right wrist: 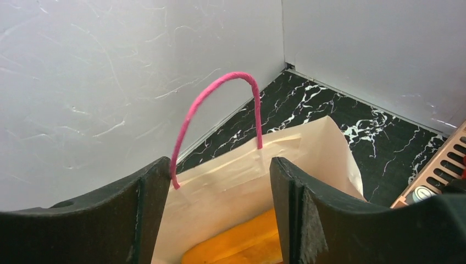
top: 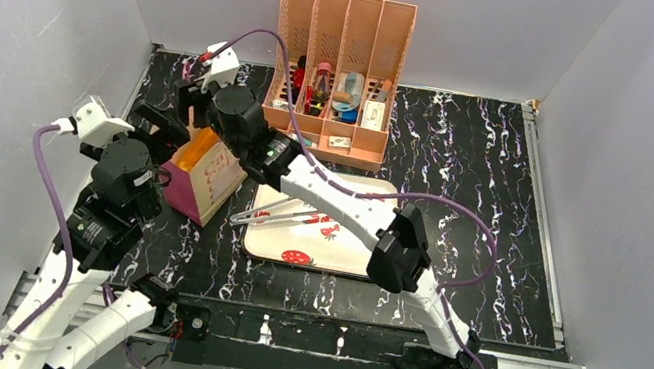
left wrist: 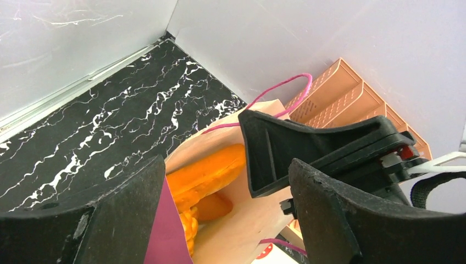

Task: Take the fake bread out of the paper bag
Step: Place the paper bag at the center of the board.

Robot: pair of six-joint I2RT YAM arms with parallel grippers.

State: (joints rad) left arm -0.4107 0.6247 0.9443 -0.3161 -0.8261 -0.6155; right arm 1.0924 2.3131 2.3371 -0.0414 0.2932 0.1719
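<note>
Inside the paper bag [right wrist: 247, 170], fake bread [right wrist: 242, 242] lies near the spread right tool [right wrist: 220, 165] and left tool [left wrist: 225, 165].

Above the paper bag [top: 208, 176], the right pincer [right wrist: 218, 176] crowds its open mouth; the rack [top: 347, 21] stands near behind, open counter [top: 474, 160] far right.

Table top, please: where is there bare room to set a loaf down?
The table is bare right of the tray and in the strip between tray and near rail. Crowded: around the paper bag and before the organiser.
</note>
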